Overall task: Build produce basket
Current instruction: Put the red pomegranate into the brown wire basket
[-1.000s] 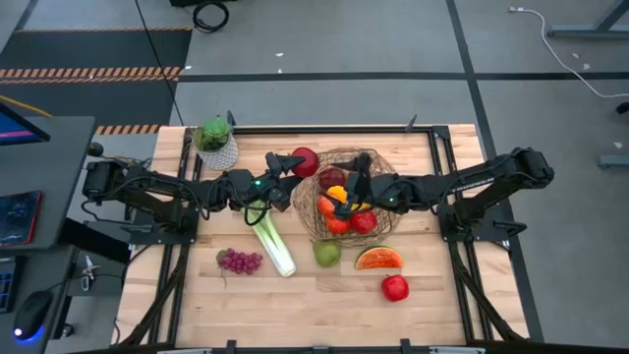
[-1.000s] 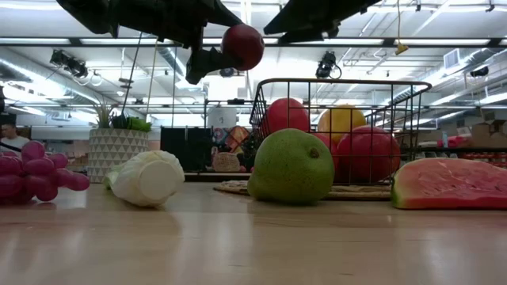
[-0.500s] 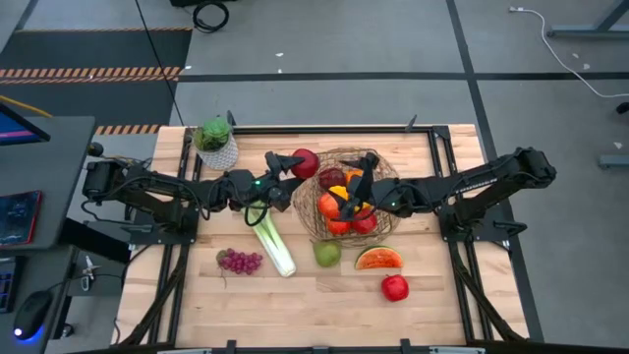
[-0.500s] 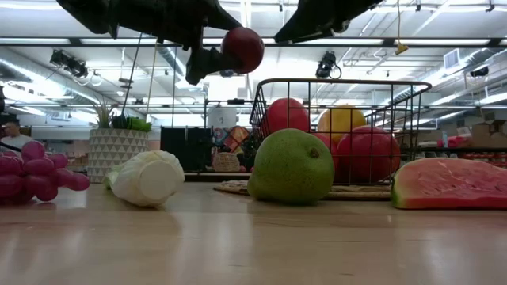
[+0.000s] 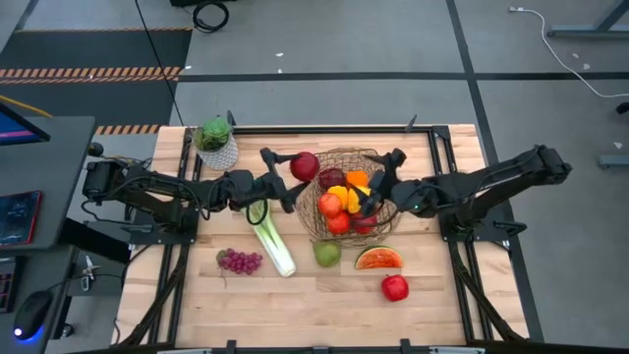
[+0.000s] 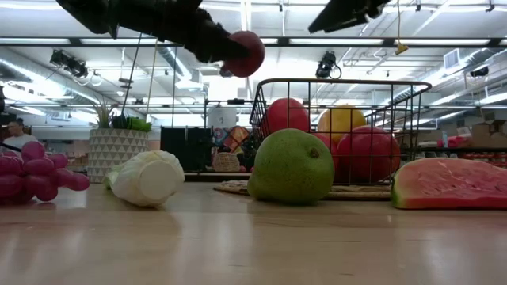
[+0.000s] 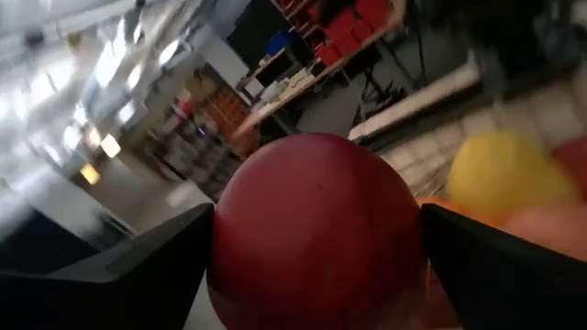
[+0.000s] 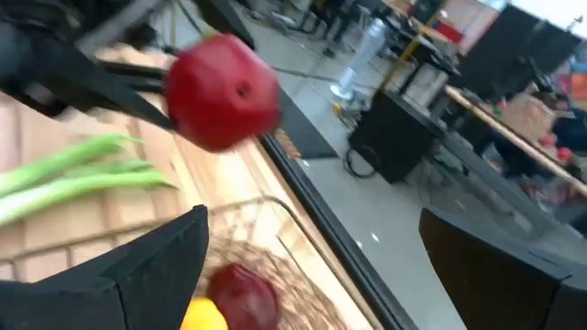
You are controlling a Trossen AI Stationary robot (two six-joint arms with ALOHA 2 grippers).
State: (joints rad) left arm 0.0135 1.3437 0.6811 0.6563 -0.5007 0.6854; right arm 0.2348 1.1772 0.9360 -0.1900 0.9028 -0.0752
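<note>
high view: the table (image 5: 442, 305) of pale wood carries everything, and near its middle stands the basket (image 5: 346, 194), a round open-weave wire bowl with its mouth facing up. inside it lie a red apple (image 5: 329, 206), an orange (image 5: 339, 223), a yellow pepper (image 5: 346, 195) and a dark red fruit (image 5: 331, 178), packed close together. the leek (image 5: 270, 239) lies on the table to the left of the basket, its long axis running from far to near, the green leaves at the far end and the white root end nearest the front edge. the watermelon slice (image 5: 378, 259) lies in front of the basket with its cut red face up, the green pear (image 5: 326, 253) just beside it on the left, the purple grapes (image 5: 240, 261) further left by the leek's white end, and a second red apple (image 5: 395, 287) alone near the front. a small potted plant (image 5: 215, 144) stands at the far left

the left gripper (image 5: 287, 175) holds a dark red apple (image 5: 305, 164) in the air just outside the basket's left rim, fingers clasped on either side of it. the right gripper (image 5: 379, 183) hangs over the basket's right side with its fingers spread and nothing in them
</note>
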